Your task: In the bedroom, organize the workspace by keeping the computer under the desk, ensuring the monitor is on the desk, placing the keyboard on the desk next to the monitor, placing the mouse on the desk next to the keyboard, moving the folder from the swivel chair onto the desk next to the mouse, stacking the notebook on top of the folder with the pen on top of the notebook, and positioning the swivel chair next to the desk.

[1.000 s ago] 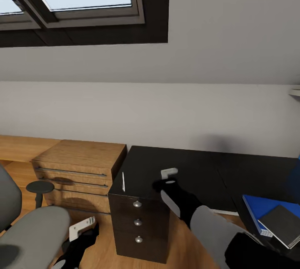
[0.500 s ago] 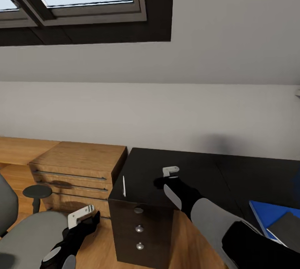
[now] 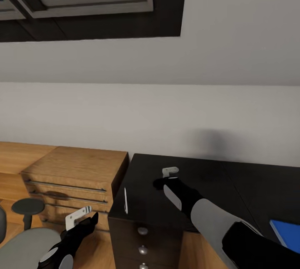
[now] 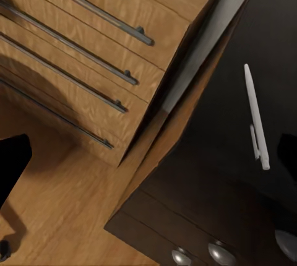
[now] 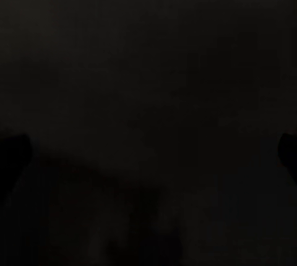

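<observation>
Pen point(image 3: 125, 201) near desk point(image 3: 200, 177) left edge; right hand point(image 3: 168, 172) over desktop; both hands' grip unclear.

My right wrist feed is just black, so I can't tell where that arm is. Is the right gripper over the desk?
Observer: Yes. The right gripper is over the desk, above the left end of its black top.
Operator: Where's the pen from there?
Observer: The pen lies on that top by its left edge, above the drawers. It is to the gripper's left and nearer the robot.
Operator: And the folder?
Observer: A blue corner of the folder shows at the head view's lower right, on the robot's right side.
</observation>
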Robot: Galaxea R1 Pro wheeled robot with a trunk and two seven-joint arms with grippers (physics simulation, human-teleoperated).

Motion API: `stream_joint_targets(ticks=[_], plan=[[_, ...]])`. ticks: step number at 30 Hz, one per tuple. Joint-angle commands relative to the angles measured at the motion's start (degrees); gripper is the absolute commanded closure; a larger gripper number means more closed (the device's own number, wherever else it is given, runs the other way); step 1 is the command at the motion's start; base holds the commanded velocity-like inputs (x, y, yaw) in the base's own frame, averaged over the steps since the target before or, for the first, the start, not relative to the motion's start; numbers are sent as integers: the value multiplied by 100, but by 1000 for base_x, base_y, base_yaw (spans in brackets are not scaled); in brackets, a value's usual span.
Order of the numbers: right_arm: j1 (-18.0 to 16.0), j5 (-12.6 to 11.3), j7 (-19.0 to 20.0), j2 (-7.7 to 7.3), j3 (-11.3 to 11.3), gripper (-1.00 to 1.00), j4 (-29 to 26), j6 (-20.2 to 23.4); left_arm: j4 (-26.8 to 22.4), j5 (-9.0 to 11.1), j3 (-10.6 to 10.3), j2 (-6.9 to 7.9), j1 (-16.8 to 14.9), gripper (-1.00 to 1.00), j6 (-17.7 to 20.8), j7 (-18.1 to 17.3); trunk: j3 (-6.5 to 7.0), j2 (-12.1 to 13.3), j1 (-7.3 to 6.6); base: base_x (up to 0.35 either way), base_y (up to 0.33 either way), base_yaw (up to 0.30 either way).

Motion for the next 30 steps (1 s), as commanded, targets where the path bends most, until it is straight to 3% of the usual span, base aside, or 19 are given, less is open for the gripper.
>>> stream_joint_targets(ticks=[1, 16, 30], plan=[[-7, -43, -41, 0, 42, -100, -4, 19, -12, 59, 7, -3, 0, -100, 20, 34, -9, -4, 2, 107, 21, 0], [2, -38, 419, 0, 52, -100, 15, 35, -36, 54, 43, 3, 0, -100, 22, 35, -124, -4, 2, 22, 4, 0], [47, -34, 469, 0, 66, -100, 38, 85, -64, 61, 178, 4, 0, -100, 36, 35, -249, -4, 2, 0, 0, 40]])
